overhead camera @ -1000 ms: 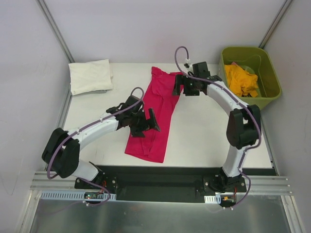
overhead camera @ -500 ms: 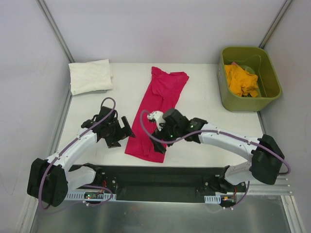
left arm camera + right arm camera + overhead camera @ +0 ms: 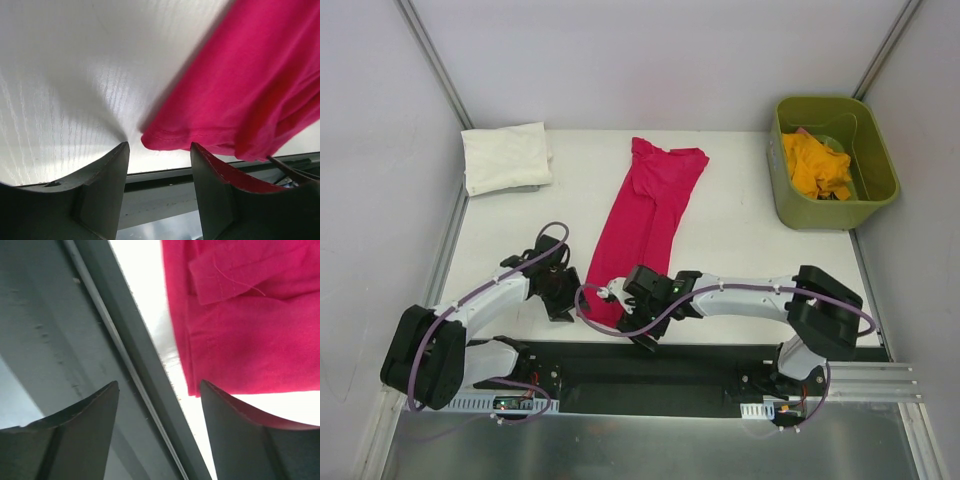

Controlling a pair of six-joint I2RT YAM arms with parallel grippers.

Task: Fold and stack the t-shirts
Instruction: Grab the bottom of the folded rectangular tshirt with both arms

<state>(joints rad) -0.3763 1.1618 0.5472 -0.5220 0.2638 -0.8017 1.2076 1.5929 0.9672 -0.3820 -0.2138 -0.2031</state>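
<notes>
Overhead view, garment: the magenta-pink t-shirt (image 3: 645, 225) lies flat on the bench (image 3: 750, 250) as one long narrow strip. Its collar end is at the far side and its hem reaches the near edge.
Overhead view, other items: the white t-shirt (image 3: 505, 157) lies folded, well apart to the pink shirt's far left. The orange-yellow t-shirt (image 3: 817, 165) sits crumpled in the olive-green bin (image 3: 825, 101), well apart to its far right.
Overhead view, limit: both wrists cover their own fingers at the hem, so neither gap can be read from there.
Left wrist view: the left pincer (image 3: 157, 147) stands apart. The hem's left corner lies between its tips, unclamped.
Right wrist view: the right pincer (image 3: 159, 382) stands apart. The hem's right corner lies just ahead of the gap, nearer one finger. This view shows a layered fold edge, a loose thread and the dark front rail (image 3: 75, 340) beside the shirt.
</notes>
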